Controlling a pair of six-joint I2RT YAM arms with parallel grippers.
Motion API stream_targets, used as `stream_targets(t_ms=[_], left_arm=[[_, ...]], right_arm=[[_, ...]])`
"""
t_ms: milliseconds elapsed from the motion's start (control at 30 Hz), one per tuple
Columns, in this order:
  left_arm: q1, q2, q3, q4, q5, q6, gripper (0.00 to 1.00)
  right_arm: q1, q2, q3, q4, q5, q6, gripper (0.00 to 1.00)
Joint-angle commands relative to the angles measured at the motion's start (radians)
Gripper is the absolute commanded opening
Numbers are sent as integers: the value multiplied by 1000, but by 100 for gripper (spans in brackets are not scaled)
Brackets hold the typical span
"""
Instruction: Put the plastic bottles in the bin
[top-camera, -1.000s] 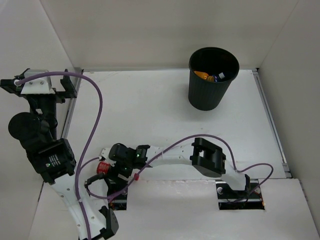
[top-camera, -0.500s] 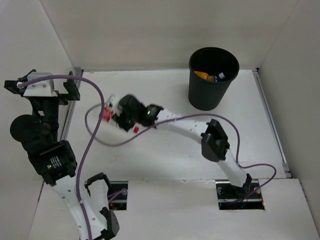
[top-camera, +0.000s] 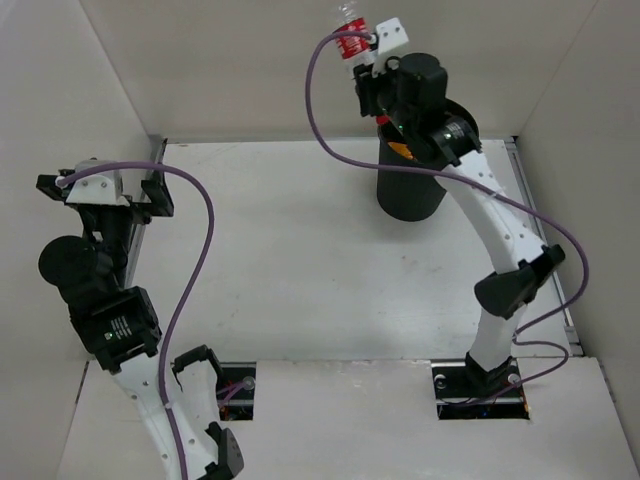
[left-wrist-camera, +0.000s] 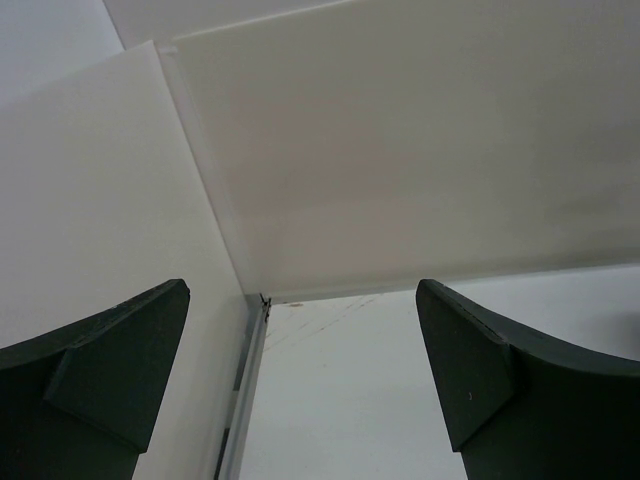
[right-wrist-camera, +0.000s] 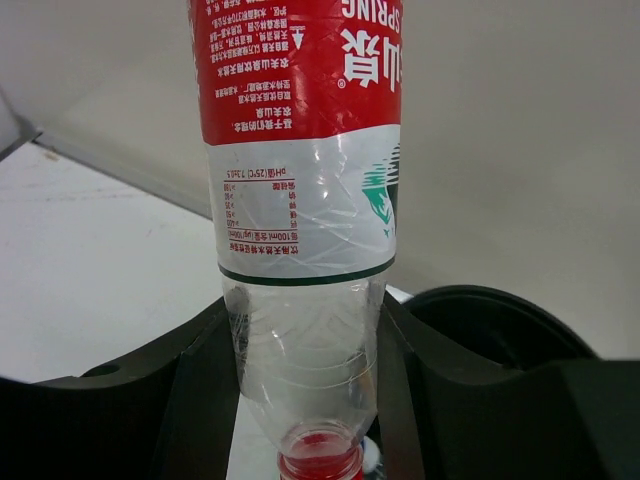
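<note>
My right gripper (top-camera: 362, 55) is shut on the clear bottle with the red label and cap (top-camera: 350, 38), raised high at the back, just left of the black bin (top-camera: 410, 195). In the right wrist view the bottle (right-wrist-camera: 300, 180) sits between my two fingers (right-wrist-camera: 200, 390) with its red cap towards the wrist, and the bin's rim (right-wrist-camera: 500, 315) shows to the right. An orange bottle (top-camera: 399, 150) shows inside the bin; the other bottles are hidden. My left gripper (top-camera: 108, 190) is open and empty at the far left; its wrist view shows only bare table and wall.
White walls close in the table (top-camera: 300, 250) on the left, back and right. A metal rail (left-wrist-camera: 240, 400) runs along the left wall. Purple cables (top-camera: 195, 270) loop from both arms over the table.
My right arm has swung the red-label bottle from the near left of the table up and across to beside the bin at the back. My left gripper shifted slightly right.
</note>
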Motion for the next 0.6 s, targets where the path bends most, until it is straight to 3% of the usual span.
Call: stream_targets(t_ms=[0, 267, 467, 500, 533, 567], left_arm=[[11, -5, -21, 67, 23, -22, 100], [-12, -2, -4, 64, 47, -30, 100], [-28, -5, -5, 55, 55, -36, 100], [-28, -5, -8, 55, 55, -36, 100], [-28, -5, -13, 55, 55, -36, 100], [-28, -5, -18, 55, 55, -36, 100]], right_arm=[[-38, -84, -74, 37, 10, -21, 0], [-191, -211, -342, 115, 2, -49, 0], [-308, -199, -409, 134, -2, -9, 1], [-320, -198, -416, 131, -7, 6, 6], [-326, -198, -422, 126, -19, 23, 20], [-334, -204, -429, 125, -33, 38, 48]])
